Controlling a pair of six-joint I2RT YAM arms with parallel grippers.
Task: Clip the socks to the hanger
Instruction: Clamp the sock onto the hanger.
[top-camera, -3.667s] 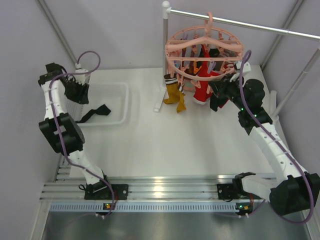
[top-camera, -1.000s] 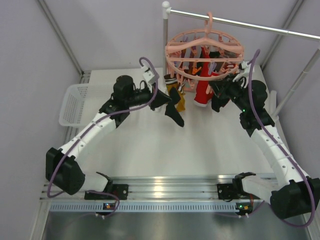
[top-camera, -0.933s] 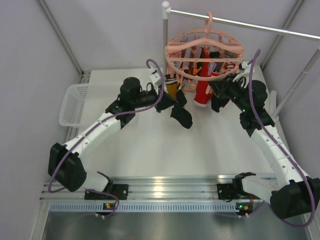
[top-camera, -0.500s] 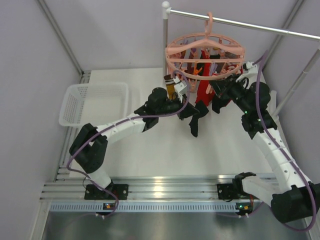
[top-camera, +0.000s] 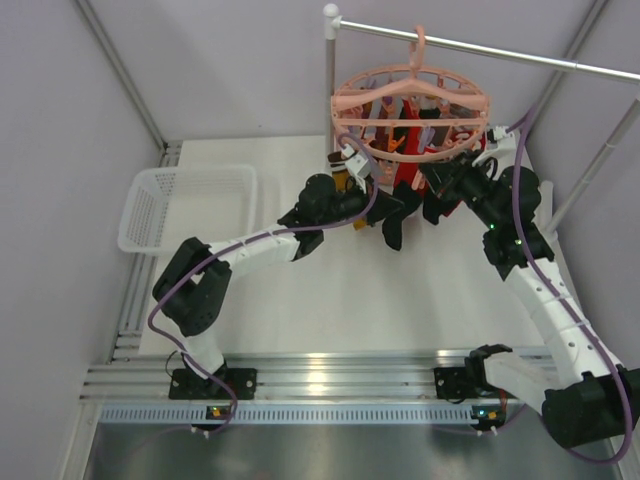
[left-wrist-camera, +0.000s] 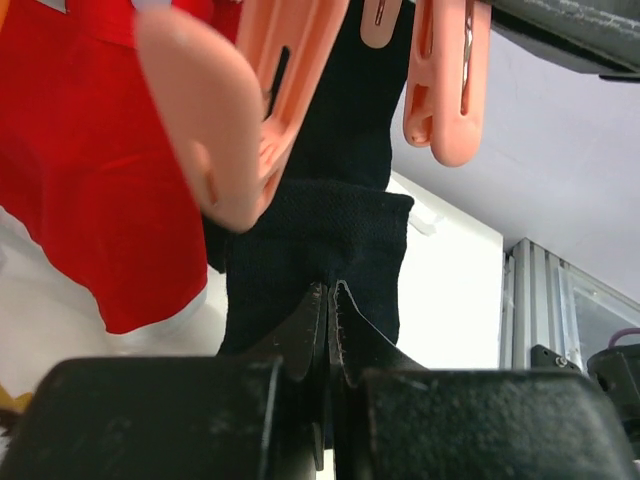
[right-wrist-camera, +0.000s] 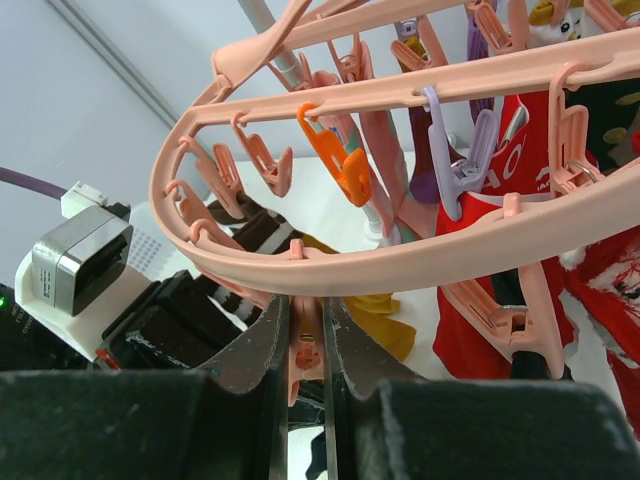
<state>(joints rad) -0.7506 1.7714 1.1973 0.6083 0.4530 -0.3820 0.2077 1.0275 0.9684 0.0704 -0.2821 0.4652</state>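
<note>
The salmon-pink hanger (top-camera: 410, 100) hangs from the rod with red socks (top-camera: 408, 165) clipped under it. My left gripper (top-camera: 378, 205) is shut on a black sock (top-camera: 393, 228) and holds it just under the ring. In the left wrist view the black sock (left-wrist-camera: 330, 240) rises from the shut left gripper (left-wrist-camera: 330, 300) towards two pink clips (left-wrist-camera: 445, 90), with a red sock (left-wrist-camera: 90, 180) at the left. My right gripper (right-wrist-camera: 305, 320) is shut on a pink clip (right-wrist-camera: 303, 350) hanging below the hanger's ring (right-wrist-camera: 420, 260).
A white mesh basket (top-camera: 190, 172) stands at the back left. The white upright pole (top-camera: 331, 90) and metal rod (top-camera: 520, 55) carry the hanger. A yellow sock (right-wrist-camera: 375, 335) with a striped cuff hangs on the ring's left side, behind my left arm.
My left arm has swung from the basket across to the hanger, carrying the black sock up under the ring. The right gripper has stayed shut on its clip.
</note>
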